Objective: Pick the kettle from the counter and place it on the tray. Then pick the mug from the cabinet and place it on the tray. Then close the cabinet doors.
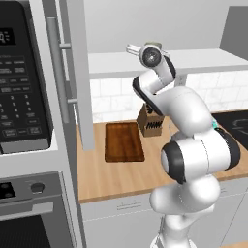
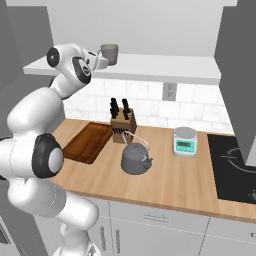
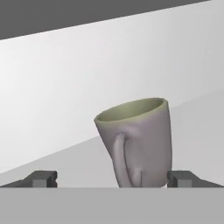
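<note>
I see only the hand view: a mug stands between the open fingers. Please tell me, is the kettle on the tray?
Observer: No. The kettle stands on the counter, in front of the knife block and apart from the tray.
Operator: Thank you. Are the cabinet doors open or closed?
Observer: Open. The left door and the right door both stand swung out toward the base.
</note>
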